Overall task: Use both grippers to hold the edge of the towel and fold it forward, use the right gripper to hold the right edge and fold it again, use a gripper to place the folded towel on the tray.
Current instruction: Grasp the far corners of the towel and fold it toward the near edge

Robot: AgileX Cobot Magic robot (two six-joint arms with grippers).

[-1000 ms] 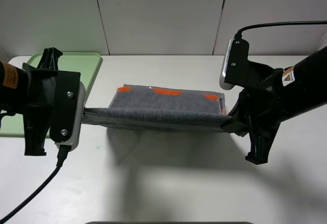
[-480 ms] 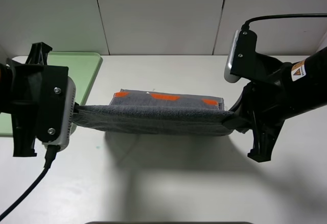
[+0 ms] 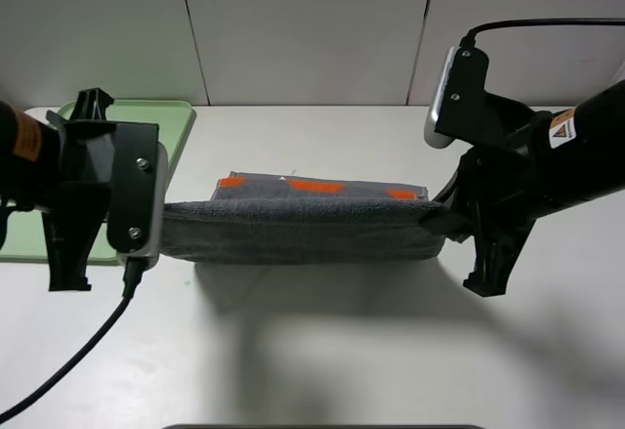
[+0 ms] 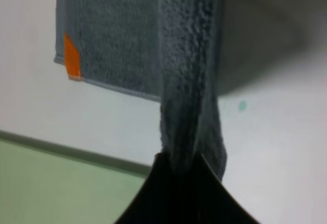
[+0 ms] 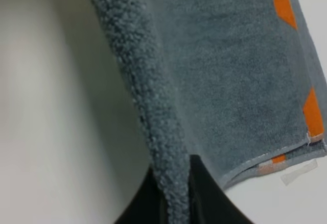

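The dark grey towel (image 3: 303, 224) with orange stripes along its far end hangs stretched between the two arms above the white table. My left gripper (image 3: 164, 224) is shut on the towel's left edge, and my right gripper (image 3: 437, 222) is shut on its right edge. In the left wrist view the gripper (image 4: 179, 168) pinches a bunched strip of towel (image 4: 186, 81). The right gripper (image 5: 176, 183) in its wrist view pinches the terry towel (image 5: 214, 81) the same way. The pale green tray (image 3: 156, 121) lies at the far left, partly hidden behind the left arm.
A black cable (image 3: 68, 365) trails from the left arm over the near-left table. The white wall panels (image 3: 312, 28) stand behind the table's far edge. The towel's shadow falls on the table (image 3: 322, 331) in front of it.
Both grippers have held the lifted towel edge in nearly the same place. The left arm has swung back in toward the towel. Both grips are unchanged.
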